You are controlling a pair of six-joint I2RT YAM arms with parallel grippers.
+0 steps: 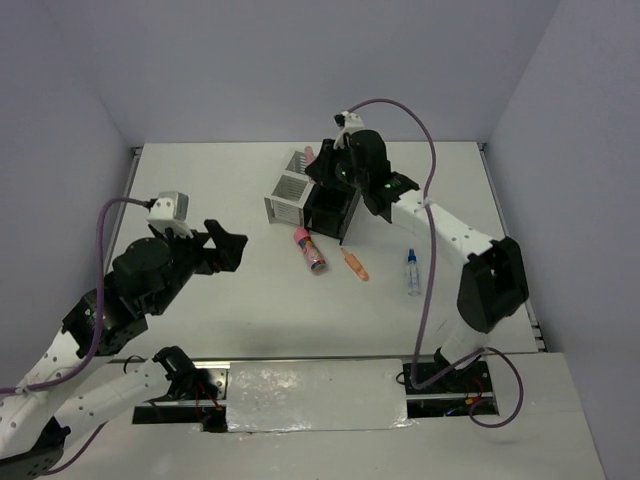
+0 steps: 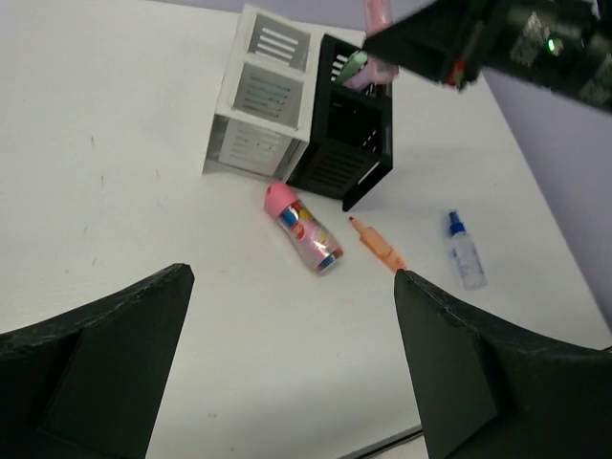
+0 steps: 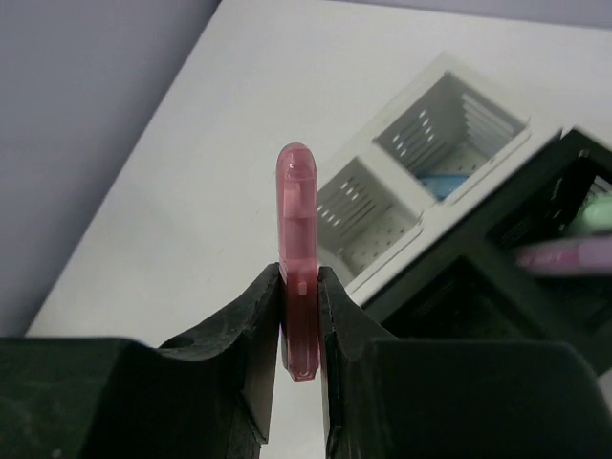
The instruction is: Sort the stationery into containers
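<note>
The right claw [image 3: 298,287] is clamped tight on a pink highlighter [image 3: 296,191], held upright above the white organiser [image 1: 283,195] and the black organiser [image 1: 330,212], which stand touching near the far edge of the table [image 1: 220,310]. The left claw [image 2: 292,373] gapes wide and holds nothing, over the table's left side. A stubby pink tube [image 1: 310,250], an orange highlighter [image 1: 353,264] and a blue-capped bottle [image 1: 413,272] lie mid-table.

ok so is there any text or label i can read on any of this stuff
None legible in any view.
Stubby pink tube: colourful printed label, too blurred to read.
Clear blue-capped bottle: no readable marking.
Pink highlighter in the right gripper: no print visible.
</note>
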